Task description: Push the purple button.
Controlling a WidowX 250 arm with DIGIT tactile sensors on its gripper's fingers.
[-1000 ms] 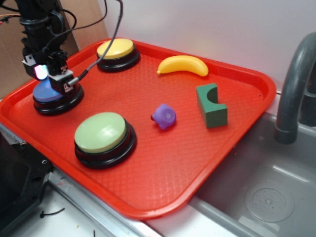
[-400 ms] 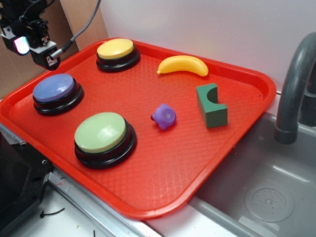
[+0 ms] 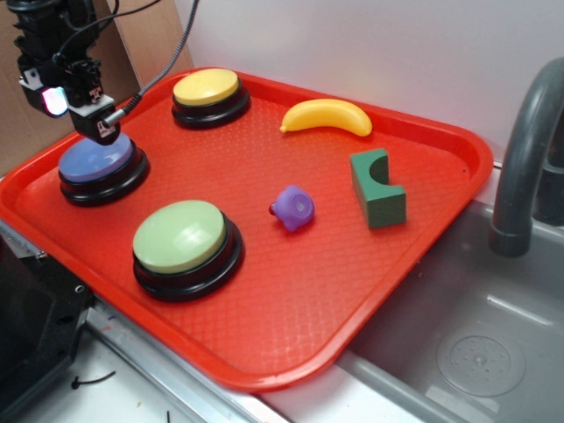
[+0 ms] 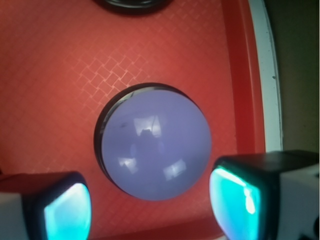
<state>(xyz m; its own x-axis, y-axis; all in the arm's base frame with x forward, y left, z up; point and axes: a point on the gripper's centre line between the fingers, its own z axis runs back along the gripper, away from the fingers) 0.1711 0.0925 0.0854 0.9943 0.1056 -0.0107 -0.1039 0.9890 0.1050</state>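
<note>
Red tray (image 3: 291, 317) w/ waffle texture sits on a counter, pale wall behind, cardboard at far left, grey sink (image 3: 458, 344) and dark faucet (image 3: 529, 159) at right. L to R on tray: purple button (image 3: 95, 159) at left edge, green button (image 3: 181, 236) in front, yellow button (image 3: 207, 88) at back, small purple knobbly toy (image 3: 293, 208) mid-tray, banana (image 3: 327, 115) near back rim, dark green block (image 3: 377, 188) w/ a curved notch, right of centre.

Vs 0.4 s ago: gripper (image 3: 88, 123) was up and off to the left, clear of the tray; now it's lower and further right, right over the purple button's back edge. 1.0 s ago it sat down on the cap. Other items haven't moved.

Purple button: bluish-purple glossy dome on black ring base, same size as the other two. Wrist view shows cap (image 4: 156, 148) w/ light reflections, centred above the gap between the two fingers (image 4: 235, 200), glowing cyan inside. Fingers spread wide, holding nothing. Contact w/ cap: none.
</note>
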